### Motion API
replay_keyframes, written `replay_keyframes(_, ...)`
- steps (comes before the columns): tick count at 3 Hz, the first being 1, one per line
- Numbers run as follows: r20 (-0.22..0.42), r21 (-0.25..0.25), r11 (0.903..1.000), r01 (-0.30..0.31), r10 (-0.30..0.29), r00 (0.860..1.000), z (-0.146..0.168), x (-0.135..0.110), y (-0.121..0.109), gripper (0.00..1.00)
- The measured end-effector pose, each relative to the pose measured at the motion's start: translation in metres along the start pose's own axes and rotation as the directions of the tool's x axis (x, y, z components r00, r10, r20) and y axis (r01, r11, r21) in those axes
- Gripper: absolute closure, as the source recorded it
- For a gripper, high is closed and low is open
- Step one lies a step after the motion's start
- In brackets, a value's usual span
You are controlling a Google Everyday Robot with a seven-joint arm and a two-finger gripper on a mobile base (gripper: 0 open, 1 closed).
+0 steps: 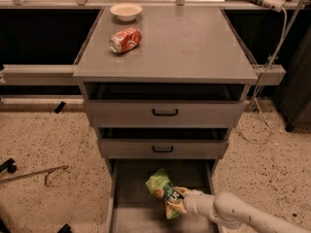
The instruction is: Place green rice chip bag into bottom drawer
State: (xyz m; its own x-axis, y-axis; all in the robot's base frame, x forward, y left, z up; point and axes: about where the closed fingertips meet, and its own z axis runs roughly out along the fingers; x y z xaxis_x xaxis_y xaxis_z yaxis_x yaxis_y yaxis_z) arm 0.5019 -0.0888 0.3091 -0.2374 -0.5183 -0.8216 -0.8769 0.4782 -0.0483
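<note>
Holding: the gripper [178,201] has its jaws squeezed tight on the green rice chip bag [162,189], near the bag's lower right end.
Gripper spot: low over the bottom drawer [130,216], reaching in from the right on a white arm [239,213].
Bag spot: it sticks out up and to the left of the jaws, over the middle of the drawer. I cannot tell if it touches the drawer floor.
Drawer: pulled out, with its grey floor under the jaws and to their left.
Middle drawer [194,149]: just above the jaws, black handle.
Top drawer [204,113]: higher up, black handle.
Soda can [125,40]: red, lying on its side on the cabinet top [189,42], far up and left of the jaws.
Bowl [126,11]: white, behind the can, even farther from the jaws.
</note>
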Motion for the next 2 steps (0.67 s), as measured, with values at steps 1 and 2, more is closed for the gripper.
replay_keyframes(1,0.004,0.008,0.9974,-0.072,0.072,0.997,0.045,0.064,0.004,1.0)
replay_keyframes(2,0.02,-0.073,0.975,-0.21,0.212,0.977,0.097,0.127,0.044,1.0)
